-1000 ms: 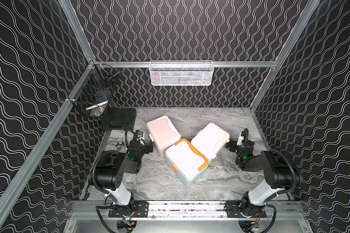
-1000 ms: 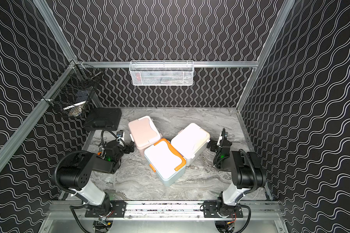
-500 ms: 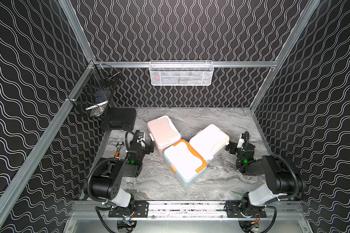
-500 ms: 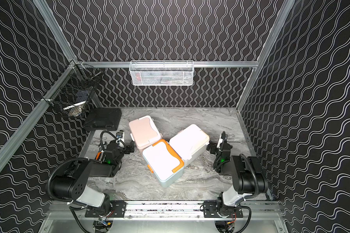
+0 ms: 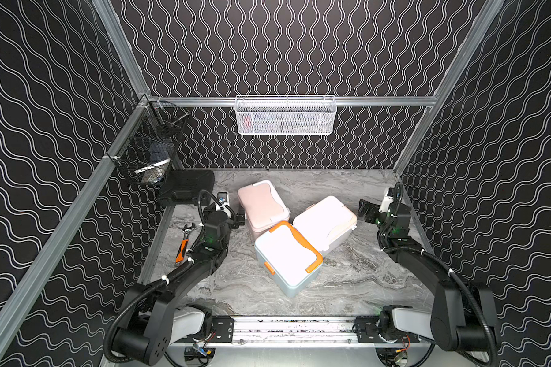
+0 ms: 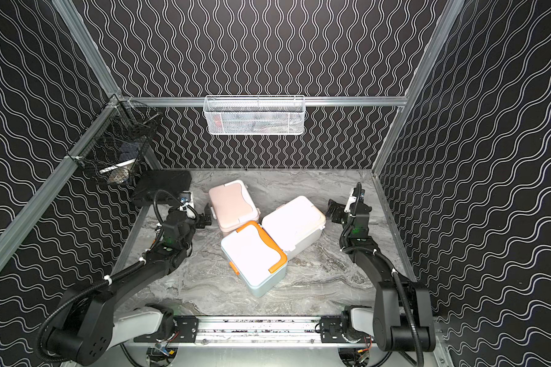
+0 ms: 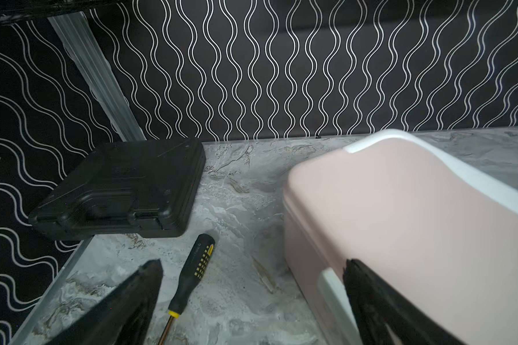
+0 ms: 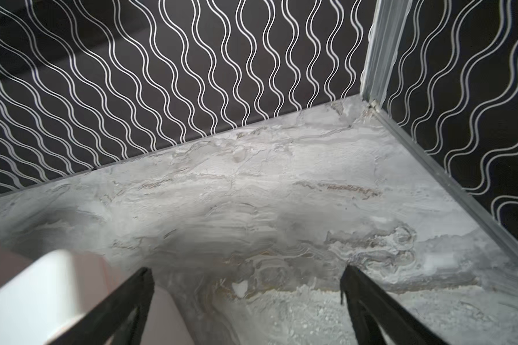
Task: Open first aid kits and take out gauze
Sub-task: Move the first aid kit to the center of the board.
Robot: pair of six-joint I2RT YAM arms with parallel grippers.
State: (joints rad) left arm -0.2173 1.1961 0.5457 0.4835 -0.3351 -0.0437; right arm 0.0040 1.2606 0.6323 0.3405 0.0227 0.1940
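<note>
Item: my left gripper (image 5: pixel 238 216), jaws spread wide, holding nothing; the pink kit (image 5: pixel 261 206) sits just beside them, lid closed.
Item: my right gripper (image 5: pixel 365 212), equally wide, empty; white kit (image 5: pixel 323 222) just beside it.
Item: blue-grey kit (image 5: pixel 285 257), against both others.
</note>
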